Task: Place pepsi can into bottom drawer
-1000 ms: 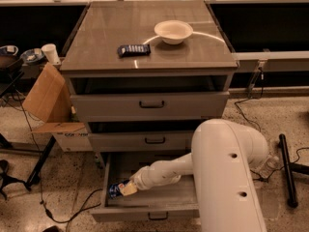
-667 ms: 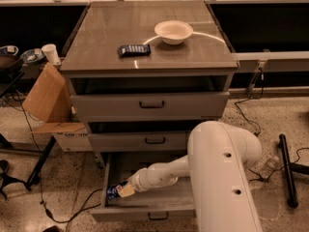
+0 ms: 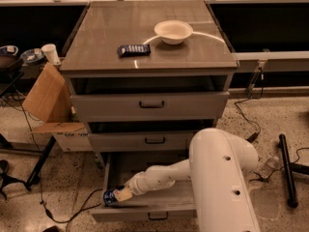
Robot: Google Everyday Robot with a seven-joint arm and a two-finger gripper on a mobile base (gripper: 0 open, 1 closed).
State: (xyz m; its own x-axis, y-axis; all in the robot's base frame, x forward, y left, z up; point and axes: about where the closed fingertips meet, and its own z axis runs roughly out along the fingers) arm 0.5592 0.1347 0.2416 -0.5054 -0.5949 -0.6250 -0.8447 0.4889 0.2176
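The bottom drawer (image 3: 145,213) is pulled open below two shallower grey drawers. The pepsi can (image 3: 110,196), blue with white markings, lies on its side at the drawer's front left corner. My white arm reaches down into the drawer from the right, and my gripper (image 3: 120,194) is at the can, its end against the can's right side. The can sits low inside the drawer by the left wall.
A white bowl (image 3: 173,31) and a flat dark packet (image 3: 133,49) lie on the cabinet top (image 3: 96,42). A cardboard box (image 3: 46,98) and a stand leg (image 3: 41,161) are on the left. Cables run over the floor; a black bar (image 3: 286,170) lies at right.
My arm has shifted a little to the left, and the gripper with the can sits slightly lower and nearer the drawer's front left corner.
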